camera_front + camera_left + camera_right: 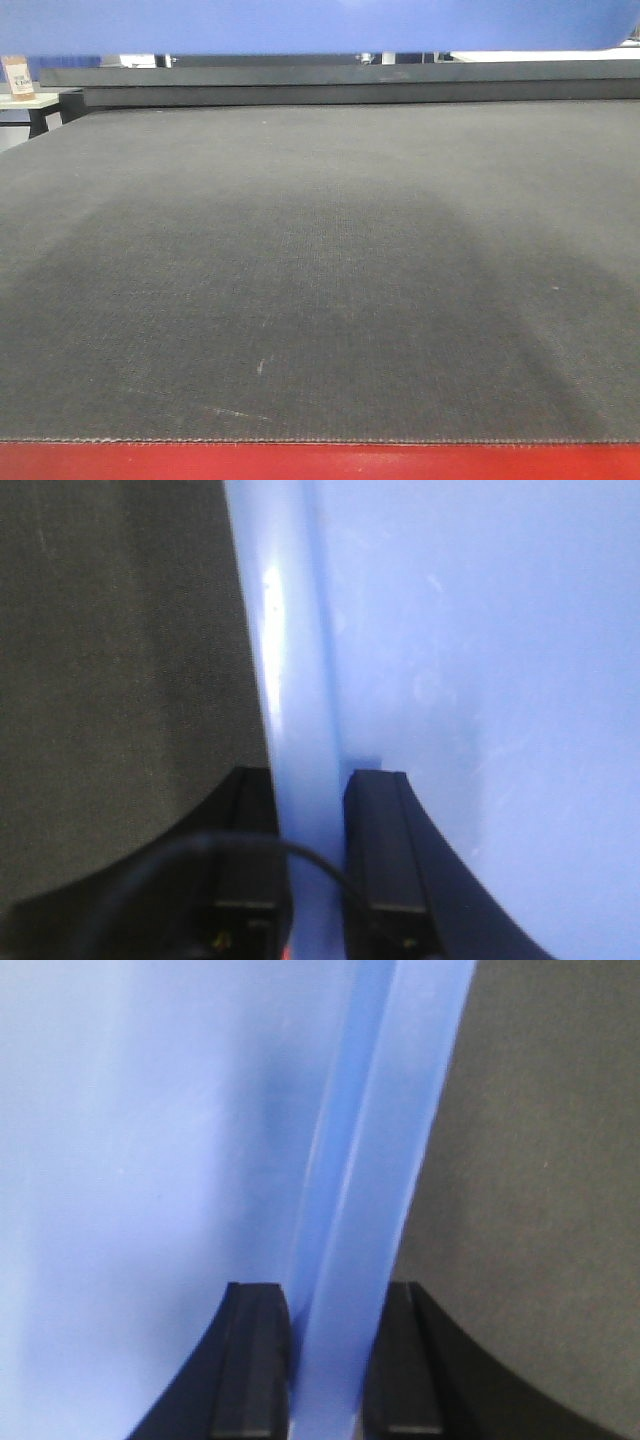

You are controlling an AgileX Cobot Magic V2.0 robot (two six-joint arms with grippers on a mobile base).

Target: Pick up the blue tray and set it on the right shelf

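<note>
The blue tray (300,25) fills the top strip of the front view, held up above the dark mat. In the left wrist view its left rim (295,680) runs between the black fingers (385,840) of my left gripper (312,780), which is shut on that rim. In the right wrist view the tray's right rim (370,1190) passes between the fingers (255,1360) of my right gripper (335,1295), shut on it too. One finger of each gripper sits inside the tray, the other outside. The right shelf is out of view.
A dark grey mat (320,280) covers the table, with a red front edge (320,462). A dark raised bar (340,85) runs along the far side. A small table with a bottle (18,80) stands at the far left.
</note>
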